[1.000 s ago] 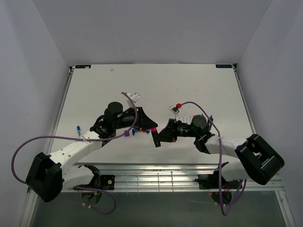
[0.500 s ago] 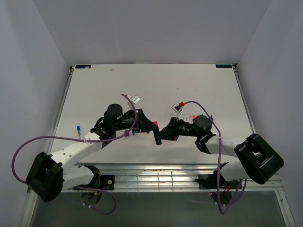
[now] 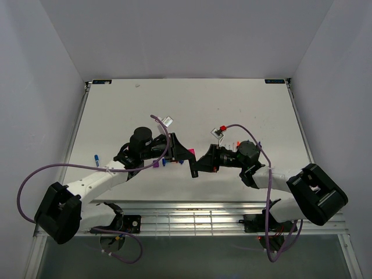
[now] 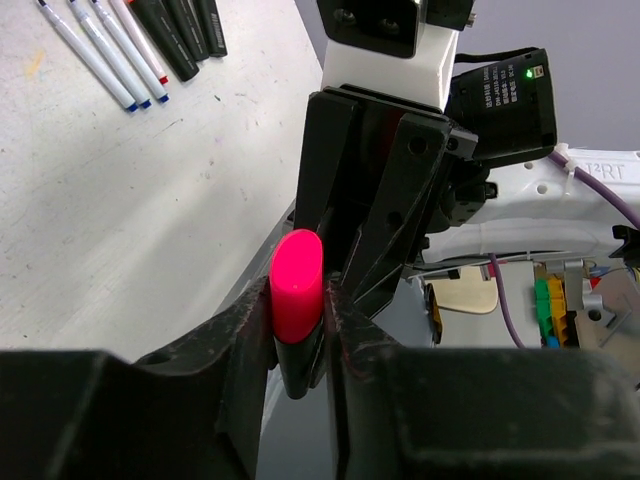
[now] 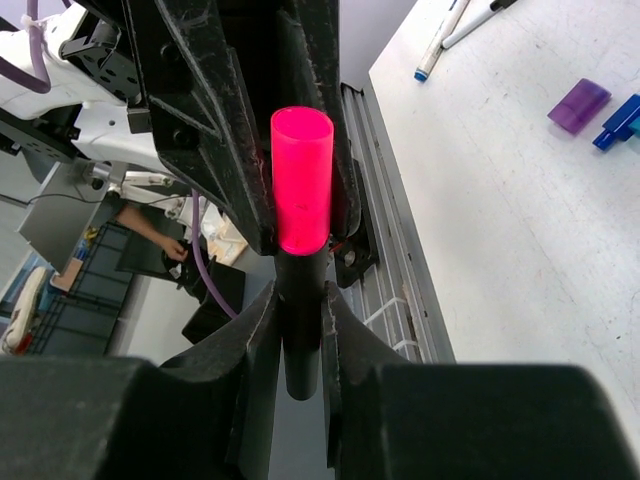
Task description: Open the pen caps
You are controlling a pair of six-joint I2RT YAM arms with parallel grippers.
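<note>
White bench (image 3: 232,104) lies below, with both my arms meeting above its near middle. My left fingers (image 4: 238,345) are clenched on the magenta cap (image 4: 297,285). My right fingers (image 5: 255,345) clamp the black body (image 5: 300,335) at 6 o'clock under it. I judge that a straight pull along the pen's axis, grips firm and level, should part them. A loose purple cap (image 5: 579,104) lies at 2 o'clock.

- Far half of the table (image 3: 186,102), far-left corner to far-right corner: bare surface, open passage.
- Middle, toward the near edge: left gripper (image 3: 187,156) and right gripper (image 3: 196,165) meet tip to tip, clamped on the pink cap (image 5: 302,180) and the black marker (image 5: 300,340). No gap between them.
- Purple cap (image 3: 156,165) and blue cap (image 3: 166,161): just beside the left gripper.
- Blue-tipped pen (image 3: 96,157): near the left edge.
- Row of pens (image 4: 109,50): beside the right arm.
</note>
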